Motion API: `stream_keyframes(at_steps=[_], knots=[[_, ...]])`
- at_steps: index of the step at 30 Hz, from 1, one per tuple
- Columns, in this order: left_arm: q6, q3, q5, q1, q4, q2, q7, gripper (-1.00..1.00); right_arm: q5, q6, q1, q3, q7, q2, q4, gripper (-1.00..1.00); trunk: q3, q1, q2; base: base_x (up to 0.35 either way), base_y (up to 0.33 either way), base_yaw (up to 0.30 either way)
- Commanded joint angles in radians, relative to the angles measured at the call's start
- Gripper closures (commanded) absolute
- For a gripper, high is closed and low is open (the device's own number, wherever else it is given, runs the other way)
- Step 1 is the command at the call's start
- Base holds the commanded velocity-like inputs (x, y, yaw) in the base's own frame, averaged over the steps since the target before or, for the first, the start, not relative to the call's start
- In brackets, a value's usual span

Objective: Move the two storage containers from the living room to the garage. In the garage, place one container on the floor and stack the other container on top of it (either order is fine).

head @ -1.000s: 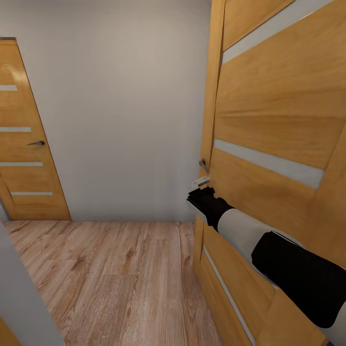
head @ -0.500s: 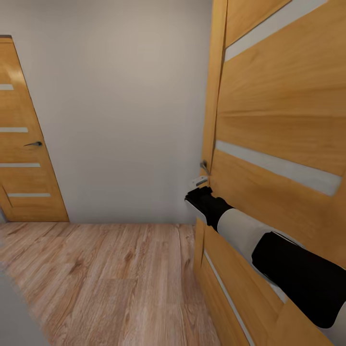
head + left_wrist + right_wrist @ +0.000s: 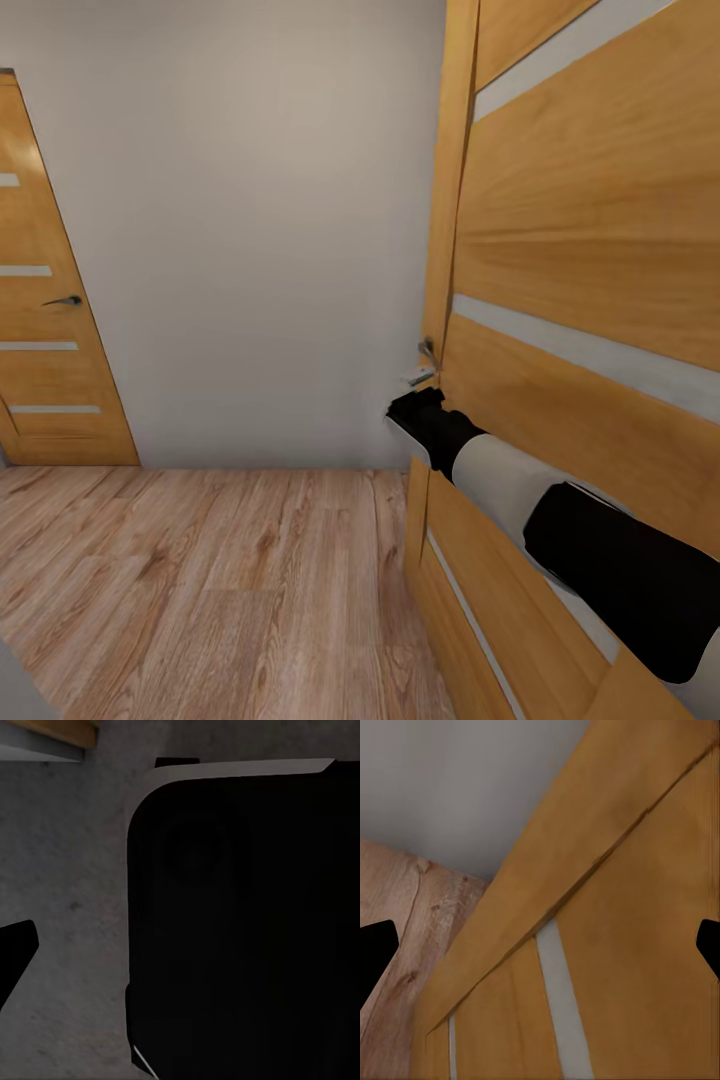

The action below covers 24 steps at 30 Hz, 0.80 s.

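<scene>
With neither storage container in sight, I have my right gripper (image 3: pixel 418 379) just below the handle (image 3: pixel 427 350) of the near wooden door (image 3: pixel 580 240), jaws spread wide in the wrist view; my left jaws' state I cannot tell.

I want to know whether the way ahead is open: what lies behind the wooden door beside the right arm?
Past the door's edge show a grey-white wall, light plank floor and a second, closed door. Whatever lies directly behind the panel is covered.
</scene>
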Motion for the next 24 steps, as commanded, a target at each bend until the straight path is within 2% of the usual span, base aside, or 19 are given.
stream_keyframes(at_steps=[1,4,9,22,23,24], knots=[[-0.002,0.001,0.001,0.000,-0.001,0.000,0.001,-1.00,-0.009,0.003,-0.001,0.007,-0.014,0.000,0.004,-1.00,-0.001,0.000,-0.001,0.002,0.000,0.000],[-0.002,0.001,0.001,0.000,-0.001,0.000,0.001,-1.00,-0.010,0.001,-0.001,0.001,-0.048,0.000,0.039,-1.00,-0.001,0.000,-0.001,0.000,0.000,0.000],[-0.002,0.002,0.001,0.000,-0.001,0.001,0.001,-1.00,-0.010,0.001,-0.001,-0.003,-0.063,0.000,0.100,-1.00,-0.001,0.000,-0.001,0.000,0.000,0.000],[-0.002,0.002,0.001,0.000,-0.001,0.001,0.001,-1.00,-0.012,0.000,-0.001,-0.005,-0.090,0.000,0.107,-1.00,-0.001,0.000,-0.001,0.000,0.000,0.000],[-0.003,0.002,0.001,0.000,-0.001,0.001,0.001,-1.00,-0.012,0.000,-0.001,-0.005,-0.091,-0.004,0.107,-1.00,-0.001,0.000,-0.001,0.000,0.000,0.000],[-0.003,0.002,0.001,0.000,-0.001,0.000,0.001,-1.00,-0.012,0.000,-0.001,-0.005,-0.091,-0.019,0.107,-1.00,-0.001,0.000,-0.001,0.000,0.000,0.000]])
